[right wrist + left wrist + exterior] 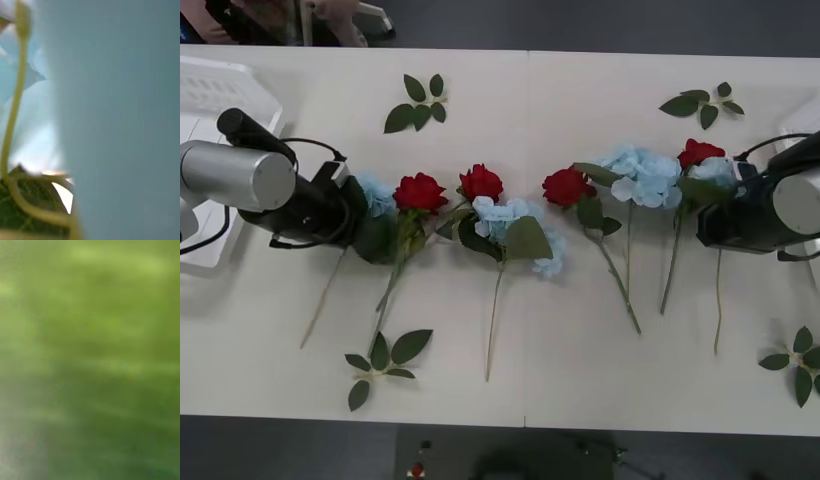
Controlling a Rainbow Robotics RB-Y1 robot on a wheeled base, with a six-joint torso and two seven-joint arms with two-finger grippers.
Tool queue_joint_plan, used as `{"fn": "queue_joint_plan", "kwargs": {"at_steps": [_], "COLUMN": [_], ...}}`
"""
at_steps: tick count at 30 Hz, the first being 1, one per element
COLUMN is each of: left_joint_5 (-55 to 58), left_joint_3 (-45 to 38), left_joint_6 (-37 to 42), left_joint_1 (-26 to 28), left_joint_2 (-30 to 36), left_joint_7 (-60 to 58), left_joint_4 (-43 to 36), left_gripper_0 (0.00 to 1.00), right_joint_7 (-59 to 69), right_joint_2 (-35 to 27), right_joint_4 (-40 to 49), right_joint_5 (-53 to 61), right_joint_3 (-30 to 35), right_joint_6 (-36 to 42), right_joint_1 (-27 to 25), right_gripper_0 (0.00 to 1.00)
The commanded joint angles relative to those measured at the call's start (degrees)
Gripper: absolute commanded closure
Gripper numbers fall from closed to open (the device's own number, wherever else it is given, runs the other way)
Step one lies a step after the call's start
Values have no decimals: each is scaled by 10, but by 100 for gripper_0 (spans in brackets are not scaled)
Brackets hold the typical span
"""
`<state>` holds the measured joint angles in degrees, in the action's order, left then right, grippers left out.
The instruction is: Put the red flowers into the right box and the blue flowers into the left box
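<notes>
Red flowers (420, 190) and blue flowers (642, 170) lie in a row across the table, stems toward me. My left gripper (360, 215) is pressed into the leaves of the leftmost blue flower (377, 192), just left of a red bloom. In the left wrist view a green leaf (90, 360) sits right against the camera. My right gripper (710, 205) is at the rightmost blue flower (717, 170), below a red bloom (700, 152). Pale blue petals (120, 112) and a thin stem (13, 112) crowd the right wrist view. The left box (215, 85) stands far left. The right box's pale edge (805, 118) shows far right.
Loose green leaf sprigs lie at the back left (418, 103), back right (700, 102), front left (385, 360) and front right (800, 362). More red blooms (480, 182) (567, 186) and a blue cluster (505, 215) lie in the row's middle.
</notes>
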<state>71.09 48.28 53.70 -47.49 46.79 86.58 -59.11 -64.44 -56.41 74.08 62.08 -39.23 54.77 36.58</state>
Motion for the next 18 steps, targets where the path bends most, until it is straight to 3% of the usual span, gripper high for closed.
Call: {"fn": "queue_joint_plan", "kwargs": {"at_steps": [1, 5, 9, 13, 18], "left_joint_5": [-10, -14, -27, -91, -236], "left_joint_3": [-16, -33, -86, -183, -216], "left_joint_6": [-12, -11, 29, 182, 262], "left_joint_1": [-1, -1, -1, -3, 1], "left_joint_2": [-6, 16, 66, 153, 226], "left_joint_7": [3, 7, 12, 53, 180], "left_joint_4": [-16, -38, -87, -174, -213], "left_gripper_0": [100, 100, 100, 100, 100], "right_joint_7": [-122, -205, -270, -369, -487], "right_joint_2": [-98, -158, -160, -105, -18], "right_joint_4": [81, 181, 265, 289, 269], "right_joint_5": [82, 171, 240, 346, 408], "right_joint_3": [13, 46, 124, 177, 231], "right_joint_6": [-6, -27, -60, -67, -65], "right_joint_1": [10, -18, -77, -93, -93], "right_gripper_0": [100, 100, 100, 100, 100]}}
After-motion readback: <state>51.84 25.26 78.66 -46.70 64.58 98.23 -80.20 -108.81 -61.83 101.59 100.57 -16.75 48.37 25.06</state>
